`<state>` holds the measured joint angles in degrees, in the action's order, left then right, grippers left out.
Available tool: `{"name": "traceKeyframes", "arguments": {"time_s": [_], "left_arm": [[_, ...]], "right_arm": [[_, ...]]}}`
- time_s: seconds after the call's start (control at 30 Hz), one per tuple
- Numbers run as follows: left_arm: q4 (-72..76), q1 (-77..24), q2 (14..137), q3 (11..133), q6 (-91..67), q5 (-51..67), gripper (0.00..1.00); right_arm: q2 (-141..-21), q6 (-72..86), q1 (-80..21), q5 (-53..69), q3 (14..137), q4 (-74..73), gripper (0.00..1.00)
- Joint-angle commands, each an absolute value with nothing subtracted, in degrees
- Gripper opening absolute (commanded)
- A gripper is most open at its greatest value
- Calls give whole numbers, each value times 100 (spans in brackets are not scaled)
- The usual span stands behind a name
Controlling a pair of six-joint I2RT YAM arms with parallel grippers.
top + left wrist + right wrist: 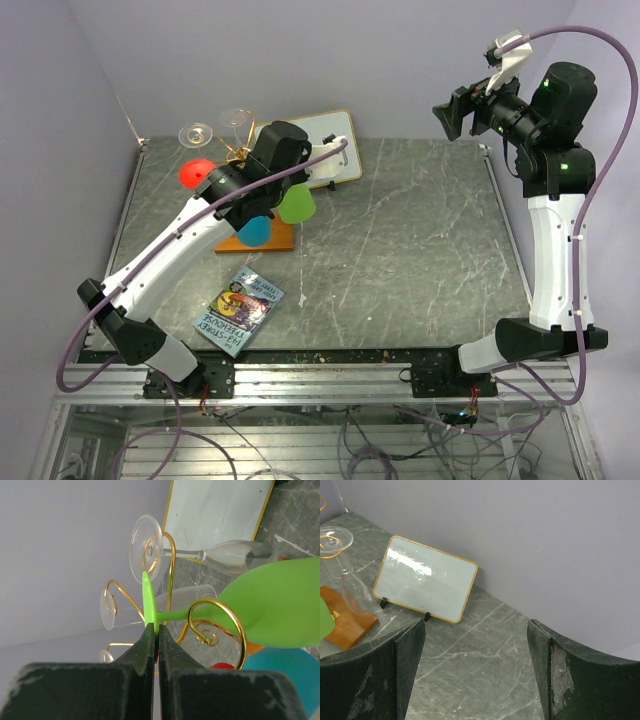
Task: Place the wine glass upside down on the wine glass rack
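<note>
Metal rail edges the grey marbled tabletop; lilac walls behind. Left fingers clamped on the foot of the green wine glass, its stem crossing a gold scroll of the wine glass rack. Right fingers wide apart, empty.

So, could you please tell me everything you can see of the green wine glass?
The green wine glass looks like opaque plastic: rounded bowl, thin stem, flat disc foot. In the left wrist view it lies sideways, foot edge-on. The left end effector is shut on the foot's rim. The stem crosses a gold curl of the wine glass rack; whether it rests there I cannot tell.
</note>
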<state>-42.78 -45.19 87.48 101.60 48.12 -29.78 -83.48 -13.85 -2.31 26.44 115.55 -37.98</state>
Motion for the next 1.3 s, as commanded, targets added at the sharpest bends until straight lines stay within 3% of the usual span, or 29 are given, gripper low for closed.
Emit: {"name": "traceKeyframes", "arguments": {"time_s": [0.0,1.27], "left_arm": [[-4356,-4475,8483,10130,4697,-3042,7],[-4928,-4535,8288,10251,4893,-2492,7]], "right_arm": [[-8257,-1284,-163,2825,11474,-3654,82],[-8207,-1119,89,3227,11373,-3567,83]]}}
